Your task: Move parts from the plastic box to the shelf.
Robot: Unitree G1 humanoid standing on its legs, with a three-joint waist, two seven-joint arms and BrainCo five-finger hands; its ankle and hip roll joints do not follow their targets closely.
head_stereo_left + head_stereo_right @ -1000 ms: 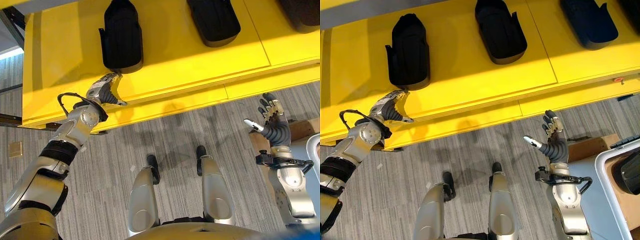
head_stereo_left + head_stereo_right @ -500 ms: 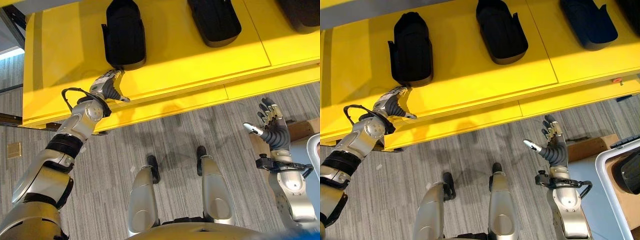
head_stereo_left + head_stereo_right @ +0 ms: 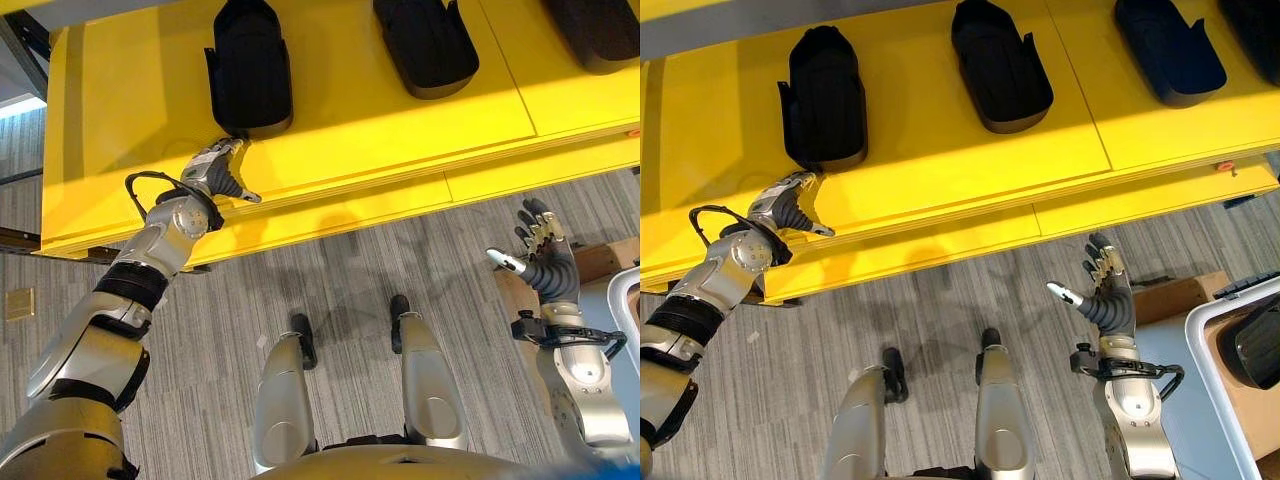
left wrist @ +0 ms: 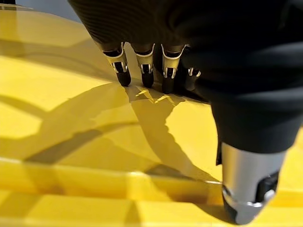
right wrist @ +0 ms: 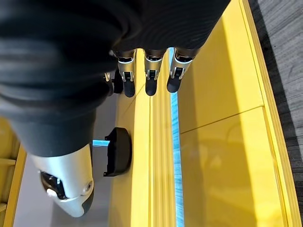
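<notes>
Four black moulded parts lie on the yellow shelf (image 3: pixel 120 120): a left one (image 3: pixel 248 65), a middle one (image 3: pixel 425 40) and two right ones (image 3: pixel 1170 45). My left hand (image 3: pixel 215 170) reaches over the shelf's front edge, open, its straight fingertips (image 4: pixel 144 78) at the near end of the left part. My right hand (image 3: pixel 1105 295) hovers over the carpet at the right, open with spread fingers and holding nothing. At the far right stands the white plastic box (image 3: pixel 1200 330) with another dark part (image 3: pixel 1255 345) inside.
A brown cardboard box (image 3: pixel 1180 292) sits on the floor between my right hand and the plastic box. The shelf's front lip (image 3: pixel 350 200) runs across the view. Grey carpet (image 3: pixel 230 290) lies between me and the shelf.
My left hand has stretched forward and nudged the left black part slightly further onto the shelf. My right hand has moved level a little. The view has shifted slightly.
</notes>
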